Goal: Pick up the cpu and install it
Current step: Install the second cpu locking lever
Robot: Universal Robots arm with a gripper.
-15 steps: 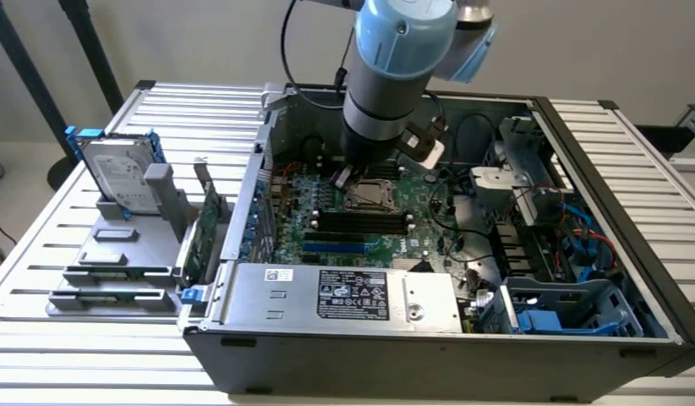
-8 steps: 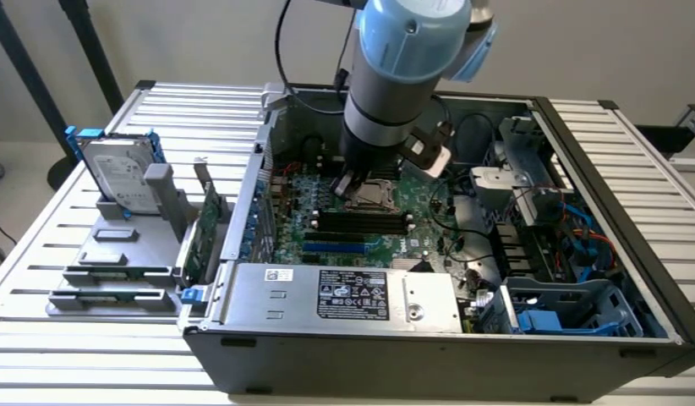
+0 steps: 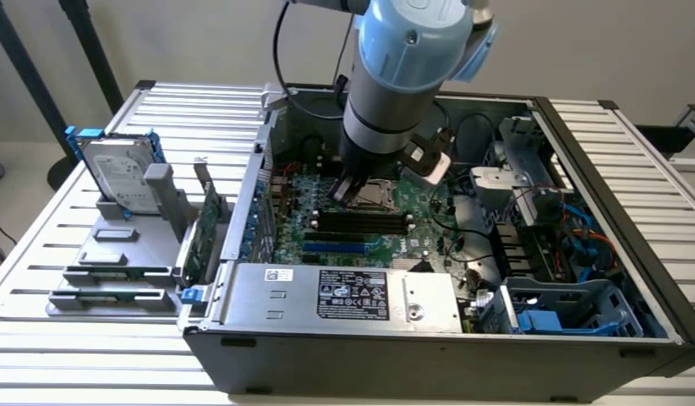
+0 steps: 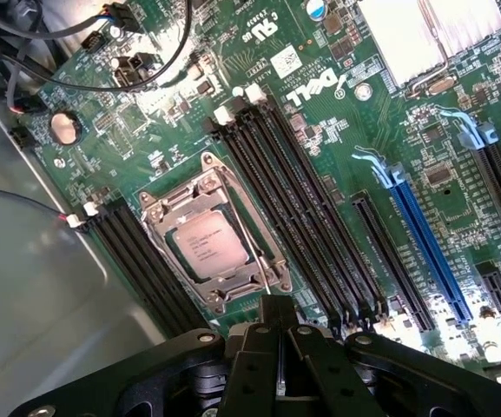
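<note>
The cpu, a small square chip with a silver top, lies flat inside the metal-framed socket on the green motherboard. My gripper hangs just above the board beside the socket's edge, its black fingers shut together with nothing between them. In the exterior view the arm reaches down into the open computer case, and the gripper sits right by the socket.
Black memory slots flank the socket, with a blue slot and a heatsink beyond. Outside the case, on the exterior view's left, stand a silver hard drive with blue brackets and a green card. A power supply fills the case front.
</note>
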